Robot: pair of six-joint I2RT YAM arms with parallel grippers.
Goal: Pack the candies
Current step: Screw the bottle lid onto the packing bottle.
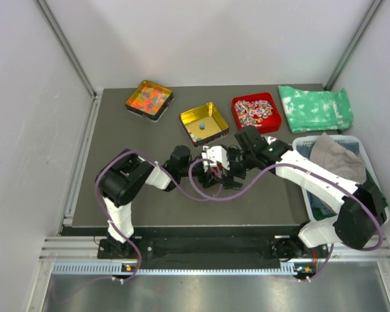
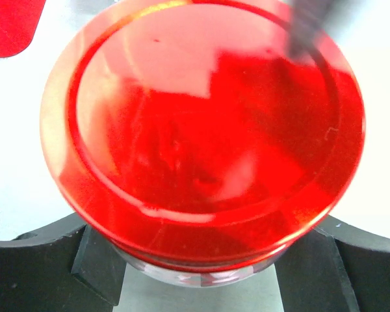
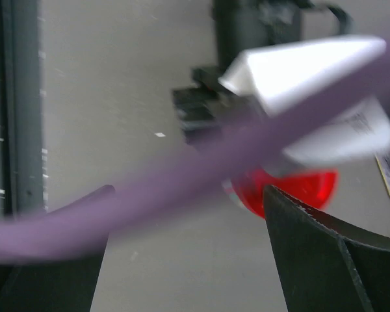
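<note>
The candies (image 1: 149, 99) fill a dark-rimmed tray at the back left, a heap of small mixed-colour balls. At the table's middle my left gripper (image 1: 210, 173) is shut on a clear jar with a red lid (image 2: 201, 130). The lid fills the left wrist view and the two black fingers (image 2: 94, 257) hug the jar's sides. What is inside the jar is hidden by the lid. My right gripper (image 1: 232, 174) stands open just right of the jar, with nothing between its fingers (image 3: 312, 247). In the right wrist view the red lid (image 3: 292, 188) shows beyond them.
A yellow tray (image 1: 216, 116) with a few small sweets sits behind the grippers. Right of it are a red tray (image 1: 273, 99) of striped wrapped sweets and a green cloth (image 1: 315, 108). A basket (image 1: 305, 142) with a grey cloth stands at right. A purple cable (image 3: 149, 188) crosses the right wrist view.
</note>
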